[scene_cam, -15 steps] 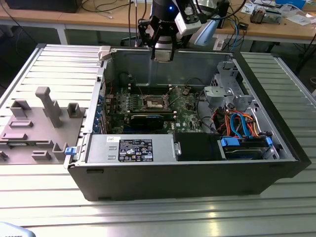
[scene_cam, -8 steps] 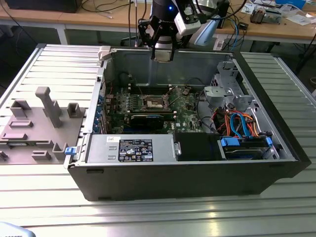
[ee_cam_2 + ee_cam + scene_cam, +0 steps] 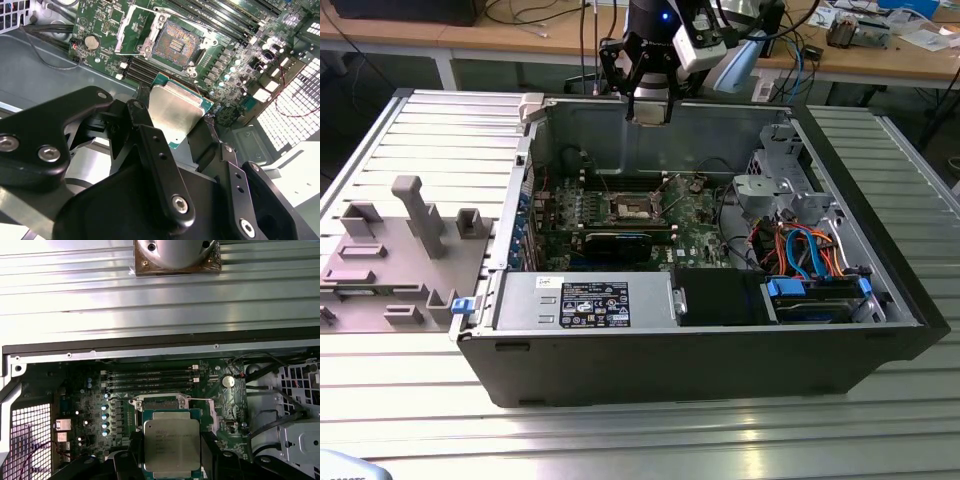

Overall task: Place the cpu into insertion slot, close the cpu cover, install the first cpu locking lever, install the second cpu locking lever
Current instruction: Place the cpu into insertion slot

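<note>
Upper centre of the exterior view, the gripper (image 3: 651,110) is pinching the cpu (image 3: 171,445) flat between part-open fingers (image 3: 142,120), holding it level above the computer case (image 3: 720,370) and its empty insertion slot (image 3: 175,44).

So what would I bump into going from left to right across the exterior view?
grey plastic holder → insertion slot → black box → blue drive bracket
</note>
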You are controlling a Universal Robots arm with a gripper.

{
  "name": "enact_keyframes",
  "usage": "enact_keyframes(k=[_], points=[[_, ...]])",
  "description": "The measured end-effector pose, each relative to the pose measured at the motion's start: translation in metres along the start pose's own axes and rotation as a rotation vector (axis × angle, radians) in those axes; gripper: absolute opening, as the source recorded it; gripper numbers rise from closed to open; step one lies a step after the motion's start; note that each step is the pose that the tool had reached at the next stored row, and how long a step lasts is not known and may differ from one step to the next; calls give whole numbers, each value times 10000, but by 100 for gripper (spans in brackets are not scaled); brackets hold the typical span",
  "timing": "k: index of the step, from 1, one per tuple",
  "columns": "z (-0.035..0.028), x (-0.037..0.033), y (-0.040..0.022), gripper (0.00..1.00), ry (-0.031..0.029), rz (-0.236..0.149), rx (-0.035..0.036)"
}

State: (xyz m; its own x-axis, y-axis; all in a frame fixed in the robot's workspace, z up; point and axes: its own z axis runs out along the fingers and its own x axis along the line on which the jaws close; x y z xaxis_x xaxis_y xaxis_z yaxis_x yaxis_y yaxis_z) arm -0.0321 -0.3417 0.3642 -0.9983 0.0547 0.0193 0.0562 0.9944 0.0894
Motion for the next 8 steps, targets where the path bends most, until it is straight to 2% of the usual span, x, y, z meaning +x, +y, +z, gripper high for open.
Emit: enact_keyframes(k=[8], points=[[0, 0, 0, 55, -7, 80, -1]])
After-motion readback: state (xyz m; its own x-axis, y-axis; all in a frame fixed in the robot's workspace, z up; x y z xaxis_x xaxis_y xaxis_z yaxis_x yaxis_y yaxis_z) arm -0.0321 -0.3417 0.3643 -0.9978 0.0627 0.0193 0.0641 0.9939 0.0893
